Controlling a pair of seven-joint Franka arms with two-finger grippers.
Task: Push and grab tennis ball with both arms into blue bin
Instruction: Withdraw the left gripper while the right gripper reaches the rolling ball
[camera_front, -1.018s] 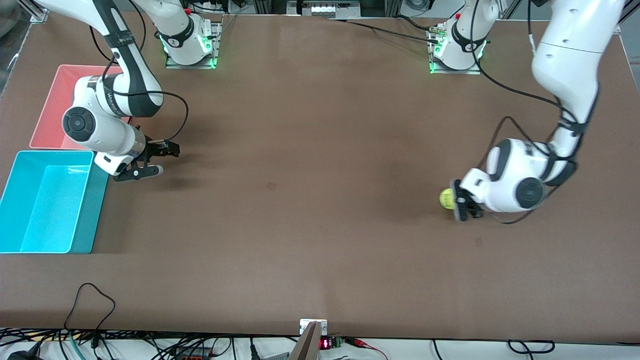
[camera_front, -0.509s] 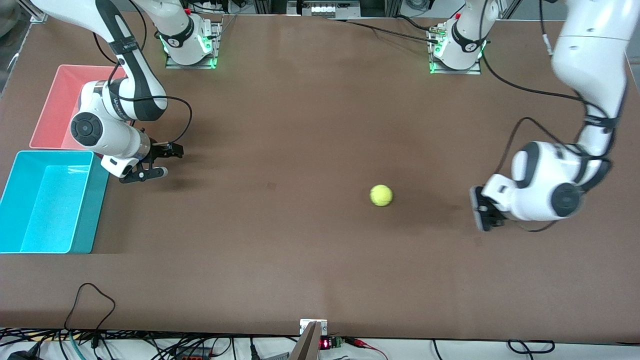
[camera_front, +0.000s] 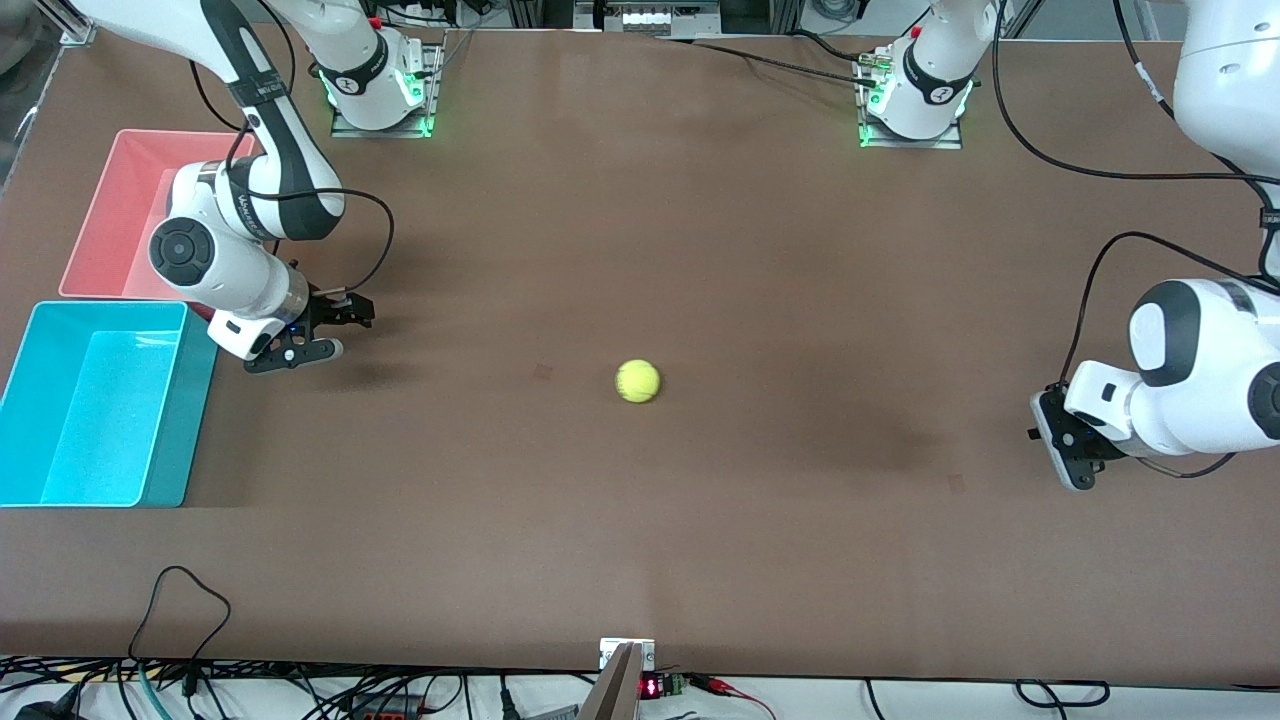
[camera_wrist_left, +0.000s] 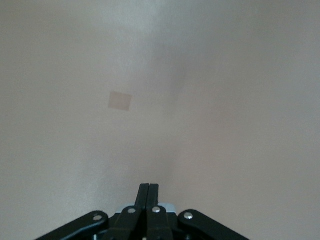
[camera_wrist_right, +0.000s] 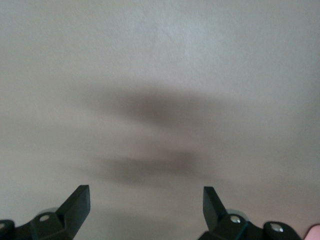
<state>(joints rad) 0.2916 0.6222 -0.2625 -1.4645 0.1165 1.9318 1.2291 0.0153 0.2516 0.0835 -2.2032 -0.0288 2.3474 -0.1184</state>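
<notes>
Now tennis ball (camera_front: 638, 381) lies apparently between closed left hand (camera_front: 1062, 452) and empty, spread right hand (camera_front: 322, 328).

The desk (camera_front: 640, 250) is brown and matt, and it looks smooth. The tennis ball (camera_front: 638, 381) is yellow-green and looks fuzzy. The blue bin (camera_front: 160, 480) looks like smooth plastic with a soft shine inside. The pink bin (camera_front: 100, 215) looks like the same smooth plastic. Both arms have shiny white shells with black bands. The left tool (camera_wrist_left: 148, 192) and the right tool (camera_wrist_right: 146, 204) look like black matt plastic.
</notes>
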